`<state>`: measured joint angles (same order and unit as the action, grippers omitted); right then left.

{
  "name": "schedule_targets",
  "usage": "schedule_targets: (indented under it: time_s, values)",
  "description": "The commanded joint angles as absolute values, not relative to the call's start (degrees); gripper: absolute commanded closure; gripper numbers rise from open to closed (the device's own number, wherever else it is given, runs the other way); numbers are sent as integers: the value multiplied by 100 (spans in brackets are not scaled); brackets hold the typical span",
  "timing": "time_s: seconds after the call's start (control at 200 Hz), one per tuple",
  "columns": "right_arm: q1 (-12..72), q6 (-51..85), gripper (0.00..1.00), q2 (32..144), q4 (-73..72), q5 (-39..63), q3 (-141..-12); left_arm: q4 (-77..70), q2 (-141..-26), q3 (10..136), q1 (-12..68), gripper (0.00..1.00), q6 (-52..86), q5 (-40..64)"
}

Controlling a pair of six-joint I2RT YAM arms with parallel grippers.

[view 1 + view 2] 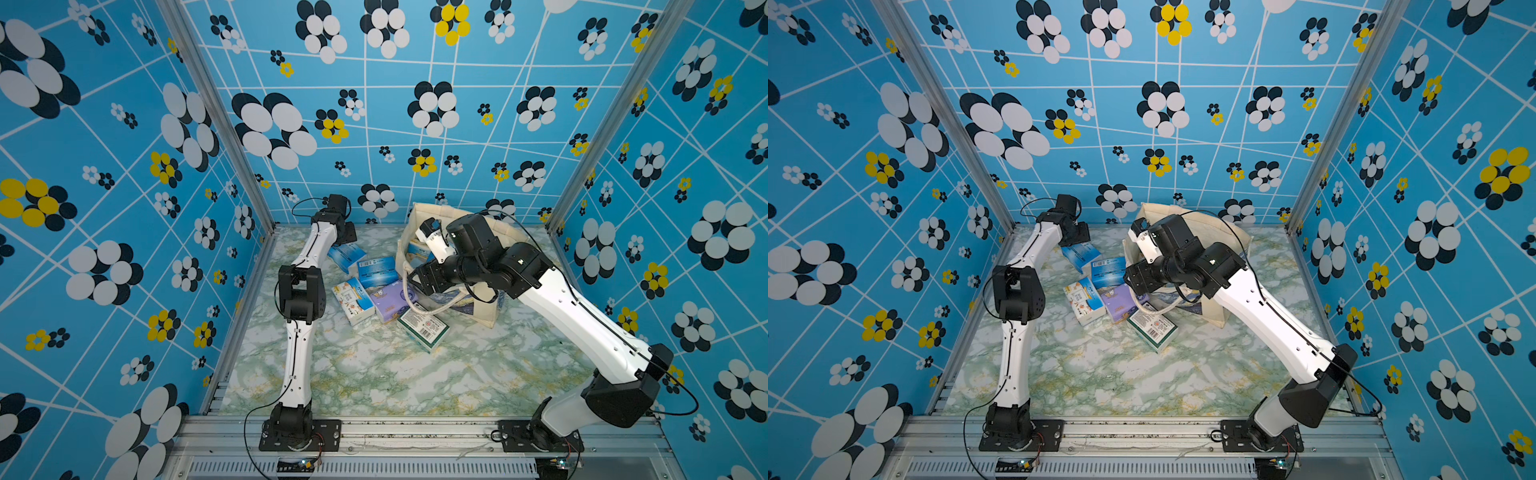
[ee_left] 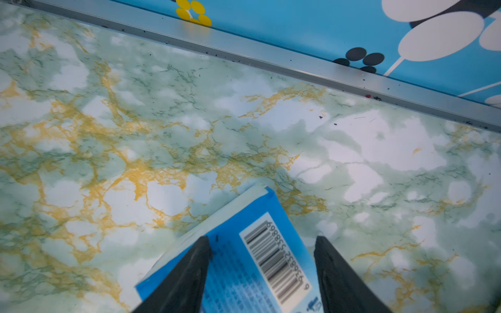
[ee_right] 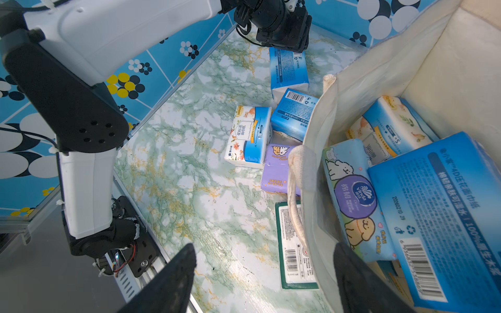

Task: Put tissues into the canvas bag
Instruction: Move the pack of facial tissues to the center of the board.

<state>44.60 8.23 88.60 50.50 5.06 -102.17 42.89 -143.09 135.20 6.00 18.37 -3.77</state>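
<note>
The cream canvas bag (image 1: 509, 232) (image 1: 1229, 245) stands open at the back right, with several tissue packs (image 3: 439, 216) inside. On the table beside it lie two blue packs (image 1: 376, 270), a white-and-orange one (image 1: 353, 301), a lilac one (image 3: 276, 168) and a green-white one (image 1: 422, 330). My left gripper (image 2: 263, 238) hovers open over the rear blue pack (image 2: 244, 271) (image 3: 288, 70), one finger above its top face and the other just off its edge. My right gripper (image 3: 263, 245) is open astride the bag's near wall (image 3: 314, 206), gripping nothing.
A cream loop handle (image 3: 295, 203) droops over the lilac and green-white packs. The aluminium back rail (image 2: 271, 57) and blue flowered wall run close behind the left gripper. Marble-patterned tabletop (image 1: 374, 374) stretches toward the front rail.
</note>
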Motion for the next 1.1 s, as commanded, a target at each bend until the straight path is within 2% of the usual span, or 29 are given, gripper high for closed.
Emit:
schedule_targets:
  time_s: [0.0, 0.185, 0.52, 1.095]
  values:
    - [4465, 872, 18, 8971, 5019, 597, -10267, 4306, -14478, 13724, 571, 36, 1780, -457]
    - [4465, 853, 18, 9029, 5027, 657, -10313, 4261, -14082, 12890, 615, 45, 1658, -422]
    - [4463, 791, 18, 9065, 4978, 783, -10344, 3406, -12265, 9932, 707, 49, 1506, -403]
    - [4465, 791, 18, 9165, 4961, 914, -10287, 3313, -10365, 7222, 1151, 54, 2068, 785]
